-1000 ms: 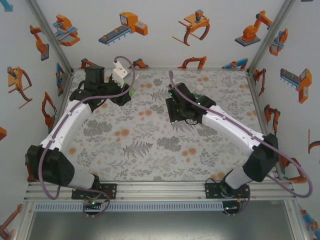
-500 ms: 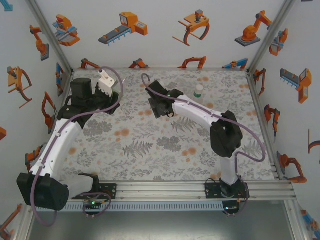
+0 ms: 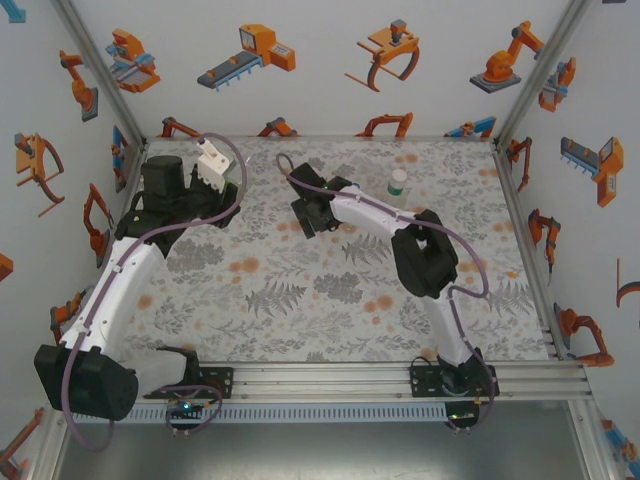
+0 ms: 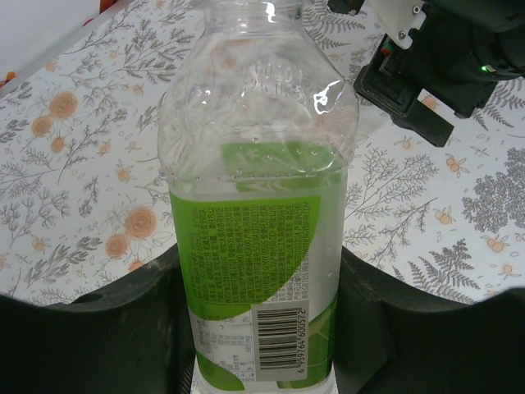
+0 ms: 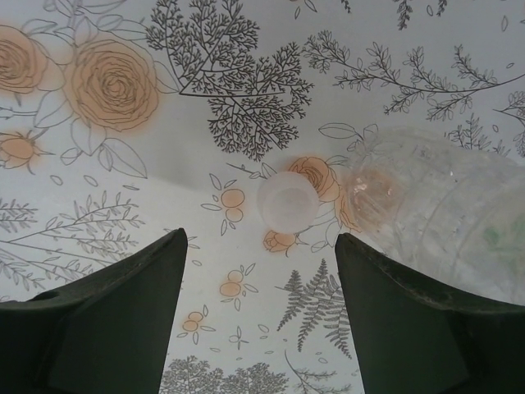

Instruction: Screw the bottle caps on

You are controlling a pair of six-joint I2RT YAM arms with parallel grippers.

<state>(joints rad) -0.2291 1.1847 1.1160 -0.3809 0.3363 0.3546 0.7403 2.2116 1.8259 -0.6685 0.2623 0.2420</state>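
A clear bottle (image 4: 258,205) with a green-and-white label and a barcode sits between the left gripper's (image 4: 258,328) black fingers, which are shut on its lower body; its neck points away toward the right gripper (image 4: 410,82). In the top view the left gripper (image 3: 230,202) is at the back left and the right gripper (image 3: 304,213) is just to its right. The right gripper (image 5: 258,238) is open above the table, with a whitish cap (image 5: 287,201) lying just ahead of its fingers, beside the clear bottle (image 5: 443,205). A second bottle (image 3: 398,182) stands upright at the back right. The blue cap is partly hidden behind the right gripper's wrist.
The floral tablecloth (image 3: 300,300) covers the table. White walls with orange robot stickers (image 3: 250,55) enclose the back and sides, with metal frame posts (image 3: 530,75) at the corners. The right arm's elbow (image 3: 425,260) folds over the table's middle.
The right gripper came down toward the table and shifted slightly left, and its elbow folded. The left arm drew back left with its bottle, then held still.
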